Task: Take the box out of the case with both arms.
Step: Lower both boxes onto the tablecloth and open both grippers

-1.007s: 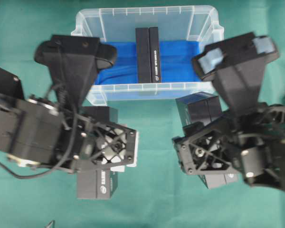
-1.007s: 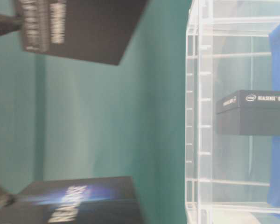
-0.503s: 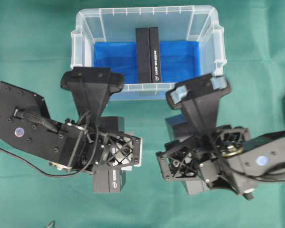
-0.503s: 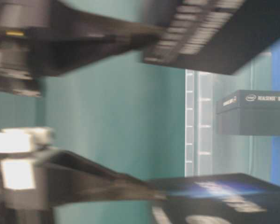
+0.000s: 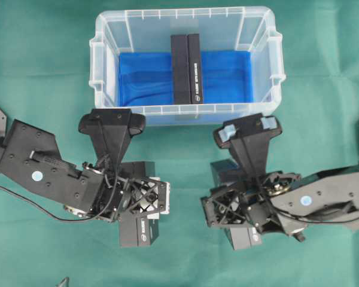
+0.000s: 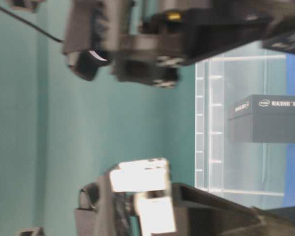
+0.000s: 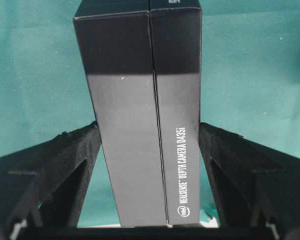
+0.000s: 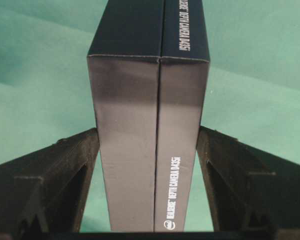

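Left wrist view: black box [image 7: 145, 120] lettered "DEPTH CAMERA D435i" stands lengthwise between the left gripper [image 7: 150, 170] fingers [image 7: 65, 165]. Both fingers touch its long sides. Green cloth [image 7: 35, 65] lies beneath. A seam runs down the box's middle.

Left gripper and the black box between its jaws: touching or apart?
Touching. In the left wrist view the left gripper has both jaws pressed against the black box's sides, no gap.

A green cloth [image 5: 42, 72] covers the whole work surface — evenly lit, faintly creased, spreading beneath and beyond both sets of fingers.
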`<state>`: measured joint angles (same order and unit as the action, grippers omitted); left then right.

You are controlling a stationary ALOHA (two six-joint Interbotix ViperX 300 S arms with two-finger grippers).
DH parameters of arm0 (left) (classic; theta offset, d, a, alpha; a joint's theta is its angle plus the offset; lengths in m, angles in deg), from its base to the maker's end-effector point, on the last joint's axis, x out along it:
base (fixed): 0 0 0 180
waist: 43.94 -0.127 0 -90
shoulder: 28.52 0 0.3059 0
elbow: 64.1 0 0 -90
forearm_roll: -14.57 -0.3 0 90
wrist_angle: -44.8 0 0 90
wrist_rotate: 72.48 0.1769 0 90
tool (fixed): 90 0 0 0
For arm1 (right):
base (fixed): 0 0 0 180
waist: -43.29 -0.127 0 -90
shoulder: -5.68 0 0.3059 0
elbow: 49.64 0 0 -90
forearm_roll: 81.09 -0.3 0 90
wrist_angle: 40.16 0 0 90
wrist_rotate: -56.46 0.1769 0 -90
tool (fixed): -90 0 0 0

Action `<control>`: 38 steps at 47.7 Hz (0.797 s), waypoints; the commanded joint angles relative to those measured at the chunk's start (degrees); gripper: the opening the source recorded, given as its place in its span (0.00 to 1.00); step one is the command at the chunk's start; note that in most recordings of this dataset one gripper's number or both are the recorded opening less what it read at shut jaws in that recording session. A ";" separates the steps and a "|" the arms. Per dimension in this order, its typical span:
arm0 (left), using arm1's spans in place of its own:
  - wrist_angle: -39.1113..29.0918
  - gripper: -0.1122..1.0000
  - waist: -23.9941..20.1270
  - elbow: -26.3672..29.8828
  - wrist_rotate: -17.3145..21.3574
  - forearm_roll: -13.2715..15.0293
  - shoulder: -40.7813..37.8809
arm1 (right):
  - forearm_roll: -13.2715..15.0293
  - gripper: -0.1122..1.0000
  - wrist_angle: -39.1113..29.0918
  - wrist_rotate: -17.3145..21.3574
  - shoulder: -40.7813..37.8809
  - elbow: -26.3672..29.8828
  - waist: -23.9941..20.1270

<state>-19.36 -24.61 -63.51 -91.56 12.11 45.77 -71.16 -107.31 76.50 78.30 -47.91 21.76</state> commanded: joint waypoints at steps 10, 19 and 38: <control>1.41 0.67 0.18 -0.09 -0.09 0.44 0.62 | -0.44 0.70 2.37 0.00 0.97 0.18 0.88; 2.72 0.67 0.18 -0.09 0.26 0.79 0.70 | -0.53 0.70 2.55 -0.53 0.97 0.44 1.05; 5.54 0.67 0.70 -1.23 1.41 0.88 1.23 | -0.35 0.80 2.55 -1.67 1.14 0.53 1.05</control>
<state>-14.17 -24.26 -65.27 -90.24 12.90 45.50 -71.60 -104.85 74.92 78.12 -48.44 22.90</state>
